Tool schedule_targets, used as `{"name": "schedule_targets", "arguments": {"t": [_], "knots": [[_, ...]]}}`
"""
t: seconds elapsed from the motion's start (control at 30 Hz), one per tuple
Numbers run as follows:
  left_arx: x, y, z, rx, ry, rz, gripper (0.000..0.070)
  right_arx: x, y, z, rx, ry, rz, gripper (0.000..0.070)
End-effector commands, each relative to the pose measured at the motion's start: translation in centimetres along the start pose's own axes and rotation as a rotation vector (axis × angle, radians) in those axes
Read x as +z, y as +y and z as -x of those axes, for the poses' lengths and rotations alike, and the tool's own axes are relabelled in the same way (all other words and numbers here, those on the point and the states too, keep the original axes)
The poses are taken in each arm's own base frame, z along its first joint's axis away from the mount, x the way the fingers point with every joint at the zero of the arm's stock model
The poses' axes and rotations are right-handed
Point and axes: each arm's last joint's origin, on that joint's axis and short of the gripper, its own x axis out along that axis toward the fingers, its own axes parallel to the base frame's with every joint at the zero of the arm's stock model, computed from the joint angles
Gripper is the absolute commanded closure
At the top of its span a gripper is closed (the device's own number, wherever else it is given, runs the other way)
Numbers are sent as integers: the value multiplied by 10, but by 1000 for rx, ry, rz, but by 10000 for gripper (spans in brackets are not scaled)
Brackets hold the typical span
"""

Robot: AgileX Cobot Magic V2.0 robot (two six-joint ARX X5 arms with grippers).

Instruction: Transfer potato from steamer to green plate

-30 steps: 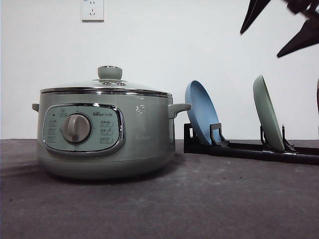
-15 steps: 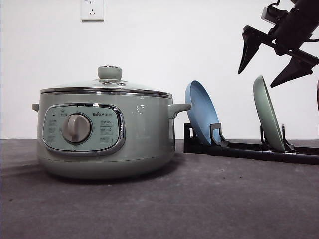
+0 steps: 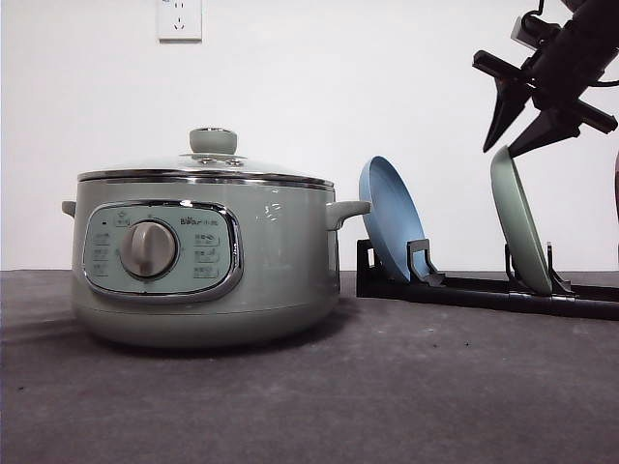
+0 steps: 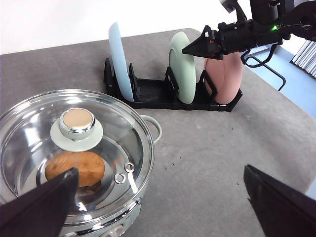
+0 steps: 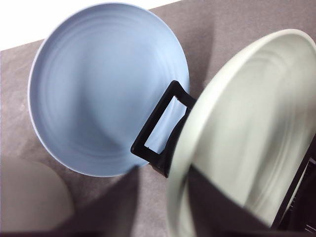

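Well, the dark table (image 3: 406, 387) lies bare across its near half, open room from 4 to 8 o'clock in the front view. The steamer (image 3: 203, 256) fills the 9 o'clock side, glass lid (image 4: 74, 148) on, and the potato (image 4: 75, 168) lies inside beneath it. A black rack (image 3: 484, 288) at 3 o'clock holds a blue plate (image 3: 392, 220), the green plate (image 3: 517, 220) and a pink plate (image 4: 224, 79) on edge. Since half a second ago the right gripper (image 3: 515, 145) has dropped and narrowed; its fingers, slightly parted, straddle the green plate's top rim, contact unclear. The left gripper (image 4: 158, 197) hangs spread wide, holding nothing.
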Motion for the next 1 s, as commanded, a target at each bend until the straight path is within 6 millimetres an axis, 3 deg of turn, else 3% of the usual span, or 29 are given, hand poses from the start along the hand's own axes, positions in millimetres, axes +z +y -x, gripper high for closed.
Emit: {"name": "schedule_targets", "arguments": {"t": [0.0, 0.23, 0.43, 0.77, 0.97], "knots": [[6, -2, 2, -9, -20, -20, 0, 5, 0, -3, 5, -8, -15, 683], [3, -2, 2, -7, 2, -11, 0, 10, -7, 1, 38, -27, -102, 693], [2, -2, 2, -6, 20, -10, 0, 22, -4, 23, 126, -82, -149, 693], [2, -2, 2, -6, 18, -11, 0, 29, 34, 100, 281, -190, -59, 693], [2, -2, 2, -6, 18, -11, 0, 12, 60, 151, 306, -184, 75, 693]]}}
